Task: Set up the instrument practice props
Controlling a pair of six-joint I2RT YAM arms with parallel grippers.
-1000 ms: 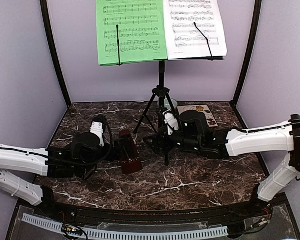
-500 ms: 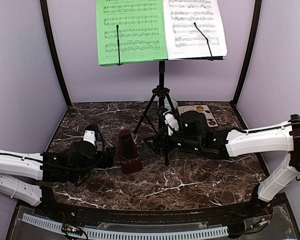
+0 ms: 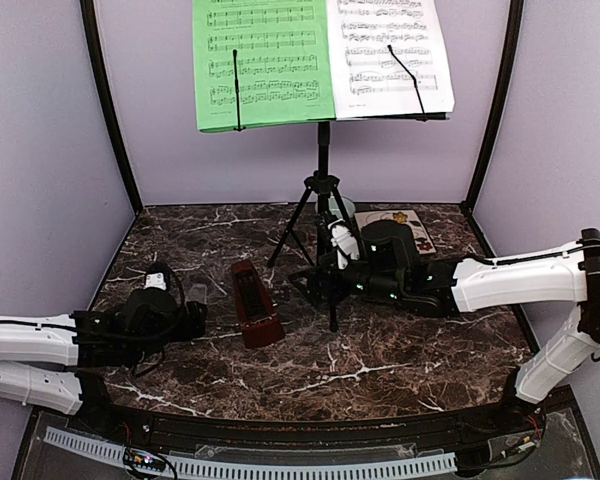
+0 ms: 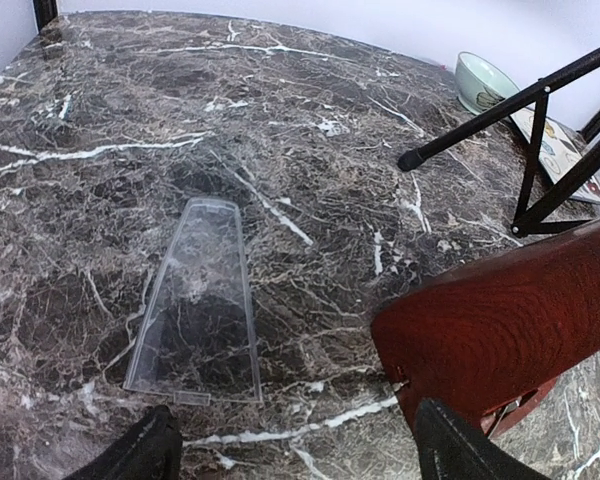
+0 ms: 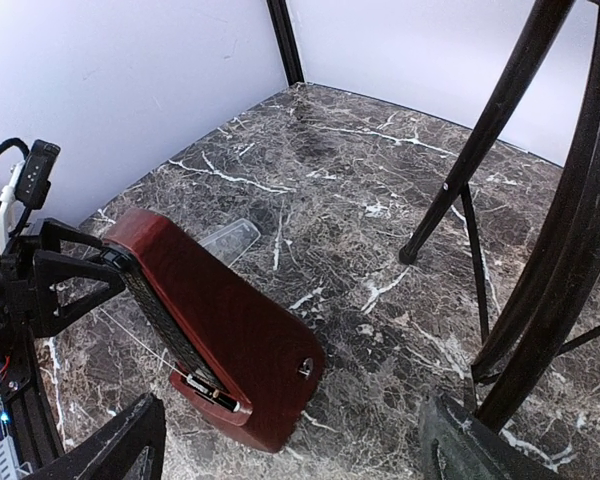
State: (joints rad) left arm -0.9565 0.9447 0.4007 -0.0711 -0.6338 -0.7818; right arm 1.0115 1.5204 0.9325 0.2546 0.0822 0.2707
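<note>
A robotics lab test cell rather than a lived-in room: a dark brown, white-veined marble-pattern tabletop is boxed in behind and at both sides by plain lilac panel walls and black corner posts. A white-and-black left robot arm and a matching right robot arm sit at its near edge, and a white slotted cable duct runs just below that edge

We see a table of dark brown marble pattern, veined in white, against pale lilac walls. The music stand is black. The green sheet and the white sheet both carry black printed staves. The metronome is glossy red-brown with a dark face. The bowl is pale green, and the tile is cream with small coloured marks. The plastic cover is clear and colourless.
</note>
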